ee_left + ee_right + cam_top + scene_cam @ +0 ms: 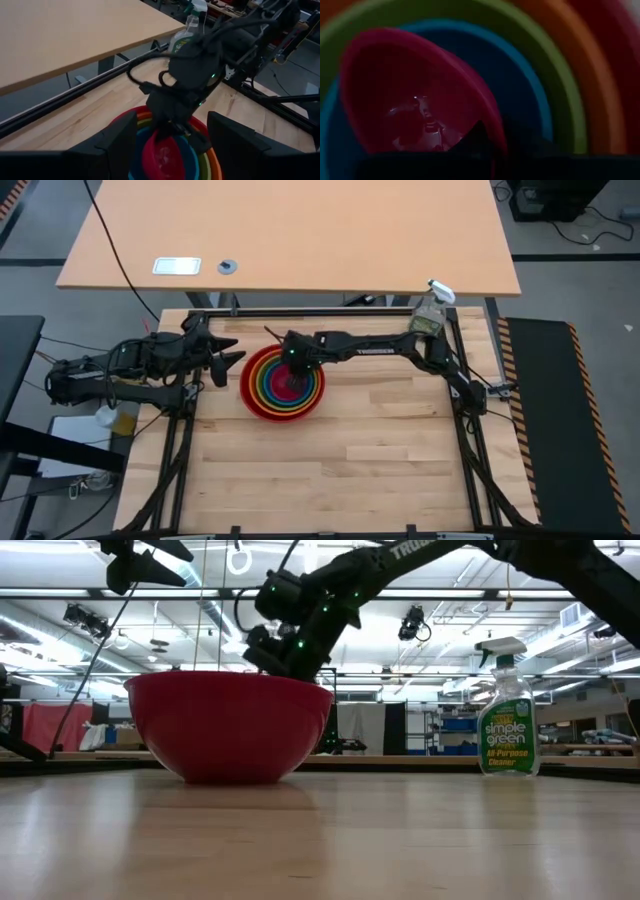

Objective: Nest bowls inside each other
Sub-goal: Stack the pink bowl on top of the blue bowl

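Observation:
Red [251, 402], orange [600, 65], lime green [561, 95] and blue [522, 85] bowls stand nested on the table's far middle; the red one's base rests on the wood [228, 725]. The magenta pink bowl [395, 85] sits tilted inside the blue one. My right gripper [293, 372] reaches down into the stack from the right and is shut on the pink bowl. The red bowl's wall hides its fingertips in the low view. My left gripper [232, 352] hovers open just left of the stack, above rim height. My right gripper holds the pink bowl by its rim [492, 131], on the side nearest the gripper. One finger [479, 137] shows inside the bowl and the rim runs down between the fingers. The fingers slant down from the table's right. The bowl is tilted within the blue bowl; whether its base rests there is hidden.
A clear spray bottle with a green label [430, 315] stands at the table's far right corner, beside the right arm. A larger light wooden desk [290, 230] lies beyond the far edge. Bare wood spreads over the near half of the table [330, 470].

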Action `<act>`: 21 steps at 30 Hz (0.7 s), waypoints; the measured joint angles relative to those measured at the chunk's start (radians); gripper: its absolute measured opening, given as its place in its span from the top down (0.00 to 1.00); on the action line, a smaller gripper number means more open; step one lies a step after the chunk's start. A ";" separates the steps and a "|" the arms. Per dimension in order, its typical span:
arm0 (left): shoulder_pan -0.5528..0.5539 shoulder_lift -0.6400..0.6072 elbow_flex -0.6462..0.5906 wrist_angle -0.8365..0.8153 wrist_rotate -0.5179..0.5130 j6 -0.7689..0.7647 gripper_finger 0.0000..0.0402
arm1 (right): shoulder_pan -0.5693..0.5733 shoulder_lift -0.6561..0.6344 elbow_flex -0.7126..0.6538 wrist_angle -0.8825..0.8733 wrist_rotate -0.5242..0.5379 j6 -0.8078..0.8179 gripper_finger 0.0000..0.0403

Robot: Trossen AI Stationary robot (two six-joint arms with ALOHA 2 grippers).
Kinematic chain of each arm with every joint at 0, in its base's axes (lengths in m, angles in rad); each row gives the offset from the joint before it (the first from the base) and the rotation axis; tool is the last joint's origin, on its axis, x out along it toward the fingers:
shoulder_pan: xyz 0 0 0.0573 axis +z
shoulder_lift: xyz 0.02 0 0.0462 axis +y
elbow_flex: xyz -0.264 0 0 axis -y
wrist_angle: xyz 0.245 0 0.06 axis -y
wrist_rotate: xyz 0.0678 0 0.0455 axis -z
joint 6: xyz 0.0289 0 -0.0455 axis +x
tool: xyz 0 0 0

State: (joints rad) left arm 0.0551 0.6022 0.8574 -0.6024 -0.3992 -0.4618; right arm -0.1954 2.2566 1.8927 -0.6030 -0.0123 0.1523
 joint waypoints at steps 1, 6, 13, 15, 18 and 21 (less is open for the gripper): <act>0.000 0.000 0.000 0.000 0.000 0.000 0.39 | 0.000 0.003 0.000 -0.005 -0.001 0.003 0.88; 0.000 0.000 0.000 0.000 0.000 0.000 0.39 | -0.001 -0.003 -0.001 -0.013 0.008 0.013 0.79; 0.000 0.000 0.000 -0.002 0.000 0.002 0.39 | -0.024 -0.006 0.012 -0.042 -0.048 0.049 0.64; 0.000 0.000 0.000 -0.004 0.000 0.002 0.39 | -0.033 -0.006 0.032 -0.080 -0.060 0.074 0.61; 0.000 0.000 0.000 -0.018 -0.001 0.002 0.39 | -0.047 -0.006 0.088 -0.158 -0.060 0.084 0.58; 0.000 -0.001 0.000 -0.058 -0.007 0.010 0.39 | -0.061 -0.009 0.144 -0.203 -0.060 0.083 0.58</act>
State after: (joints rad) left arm 0.0548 0.6011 0.8574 -0.6608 -0.4058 -0.4519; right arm -0.2563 2.2478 2.0371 -0.8062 -0.0723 0.2351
